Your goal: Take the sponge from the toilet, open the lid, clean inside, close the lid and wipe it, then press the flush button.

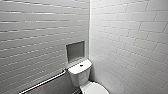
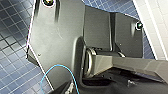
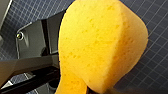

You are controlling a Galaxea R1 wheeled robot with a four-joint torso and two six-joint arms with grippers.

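Note:
The white toilet stands in the corner, low in the head view. The small dark flush button sits in the middle of its tank top. The lid lies down over the bowl, cut off by the picture's edge. In the right wrist view the yellow sponge looms large, squeezed at its narrow end by my right gripper, which is shut on it above dark blue floor tiles. My left gripper is open and holds nothing.
A metal grab bar runs along the left wall towards the tank. A square recessed niche sits in the wall above the tank. White tiled walls close in on both sides. Blue floor tiles lie under the left arm.

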